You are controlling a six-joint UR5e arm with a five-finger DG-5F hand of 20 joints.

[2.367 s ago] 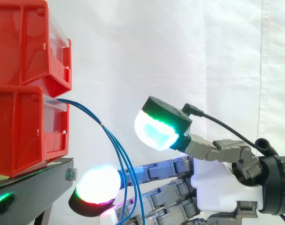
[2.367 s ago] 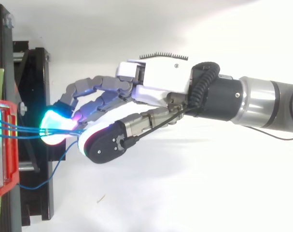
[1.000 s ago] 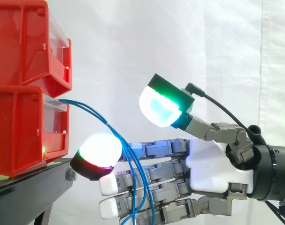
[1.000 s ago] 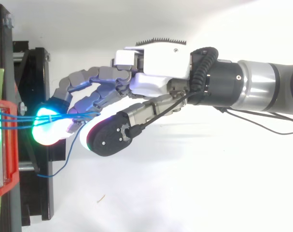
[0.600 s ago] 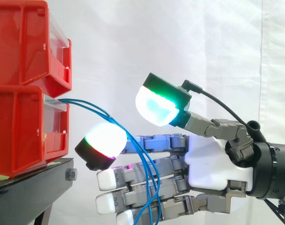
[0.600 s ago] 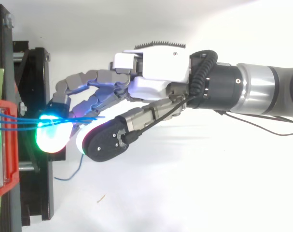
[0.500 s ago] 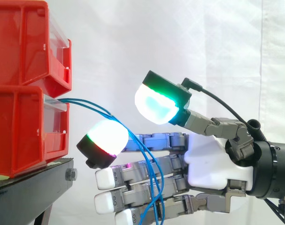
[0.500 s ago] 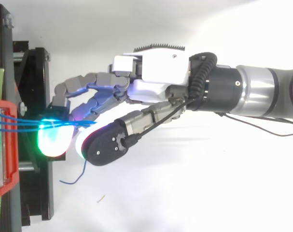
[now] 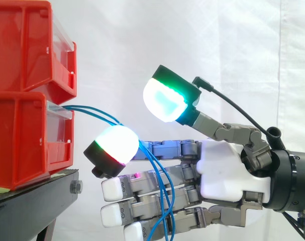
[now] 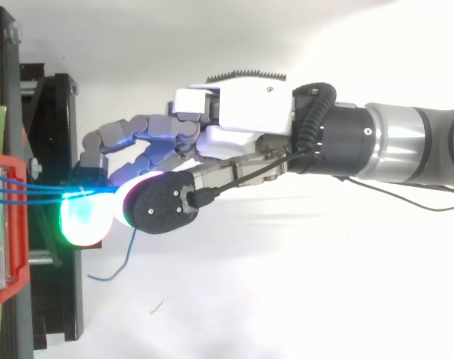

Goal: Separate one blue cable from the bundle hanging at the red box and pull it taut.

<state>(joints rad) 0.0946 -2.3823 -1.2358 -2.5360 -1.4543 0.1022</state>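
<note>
Several thin blue cables [image 9: 99, 114] leave the front of the lower red bin [image 9: 21, 140] and arc right. They drape over my hand's top finger, just behind its glowing white pad [image 9: 114, 145], then hang down across the lower fingers. My hand [image 9: 227, 170] reaches in from the right, open, with its fingers bent and pointing at the bin. The thumb's green-white pad [image 9: 165, 100] is raised above the cables, apart from them. From above, the cables [image 10: 34, 191] run side by side from the bin [image 10: 4, 247] to the hand [image 10: 245, 112], and one loose end [image 10: 118, 265] curls below.
A second red bin [image 9: 26, 45] is stacked on the lower one. Both stand on a black stand [image 9: 36, 201], whose edge lies just left of the fingertips. A white curtain hangs behind.
The hand has risen from below the cables, lifting them on its top finger. The thumb has swung closer over that fingertip. The loose cable end has shifted in the top view.
</note>
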